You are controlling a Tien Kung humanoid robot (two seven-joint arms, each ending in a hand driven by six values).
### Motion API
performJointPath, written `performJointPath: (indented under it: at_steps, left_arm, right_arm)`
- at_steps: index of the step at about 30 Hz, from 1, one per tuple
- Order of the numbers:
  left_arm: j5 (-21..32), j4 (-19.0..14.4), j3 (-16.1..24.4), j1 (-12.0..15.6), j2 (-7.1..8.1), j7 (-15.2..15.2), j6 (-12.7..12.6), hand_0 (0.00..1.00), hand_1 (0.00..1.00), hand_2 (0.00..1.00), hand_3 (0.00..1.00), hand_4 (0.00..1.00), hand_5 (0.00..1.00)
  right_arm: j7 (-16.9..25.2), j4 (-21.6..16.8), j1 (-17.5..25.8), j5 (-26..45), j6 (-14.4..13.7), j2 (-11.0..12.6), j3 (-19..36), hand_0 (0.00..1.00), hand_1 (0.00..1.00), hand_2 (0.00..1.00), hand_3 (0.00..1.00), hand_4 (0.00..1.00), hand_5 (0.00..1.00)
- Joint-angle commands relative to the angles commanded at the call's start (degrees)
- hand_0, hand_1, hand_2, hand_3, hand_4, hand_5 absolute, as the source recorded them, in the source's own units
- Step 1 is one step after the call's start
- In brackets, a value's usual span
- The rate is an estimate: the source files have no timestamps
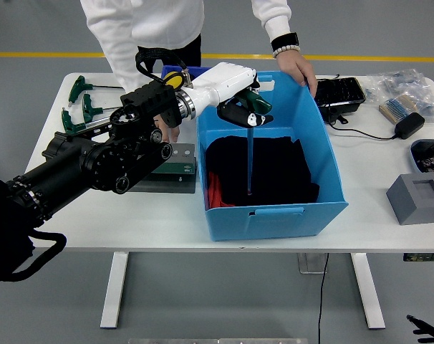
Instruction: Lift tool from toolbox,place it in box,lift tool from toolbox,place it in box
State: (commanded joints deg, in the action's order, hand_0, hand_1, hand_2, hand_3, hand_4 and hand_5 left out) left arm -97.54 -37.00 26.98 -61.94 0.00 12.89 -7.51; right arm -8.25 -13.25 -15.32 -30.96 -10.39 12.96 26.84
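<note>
My left hand [247, 112] reaches over the blue box [324, 208] from the left, shut on a green T-handle tool [250, 154]. The tool's long shaft hangs straight down, its tip touching or just above the black cloth [274, 168] inside the box. The grey-green toolbox [175, 163] sits left of the box, mostly hidden behind my black forearm. A person's hand [297, 66] grips the box's far rim; their other hand [168, 133] rests by the toolbox. Only the right gripper's fingertips appear, at the bottom-right corner.
Several green T-handle tools [81, 100] lie at the table's far left. A blue bin with a yellow ball [175, 79] stands behind the box. On the right are a black tray [339, 93], a cable, a grey block [416, 198] and small parts.
</note>
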Motion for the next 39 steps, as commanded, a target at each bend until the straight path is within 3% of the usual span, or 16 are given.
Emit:
performJointPath:
  at_steps: [9, 21, 30, 39]
  left_arm:
    - [11.73, 4.62, -5.72, 0.44, 0.0, 1.05, 2.28, 0.088, 0.002, 0.002, 0.021, 0.754, 0.431]
    - [24.1, 7.72, -10.6, 0.29, 0.0, 0.21, 4.92, 0.087, 0.002, 0.002, 0.022, 0.751, 0.43]
    - [24.63, 9.2, -16.14, -0.95, 0.0, -0.57, 4.6, 0.088, 0.002, 0.002, 0.029, 0.744, 0.424]
    - [21.58, 10.03, -21.77, -5.22, 0.0, -0.83, 3.88, 0.089, 0.002, 0.002, 0.031, 0.743, 0.425]
  right_arm:
    - [0.21, -0.05, -0.78, -0.14, -0.09, 0.31, 0.0, 0.623, 0.597, 0.657, 0.549, 0.792, 0.659]
    - [-0.01, -0.19, -1.42, -0.95, 0.01, 0.51, 0.29, 0.623, 0.594, 0.656, 0.549, 0.792, 0.659]
    - [-0.31, -0.22, -1.79, -2.02, 0.09, 0.91, 0.94, 0.623, 0.594, 0.655, 0.549, 0.792, 0.658]
    - [-0.62, -0.25, -2.5, -3.52, 0.02, 1.49, 1.83, 0.623, 0.591, 0.655, 0.549, 0.791, 0.657]
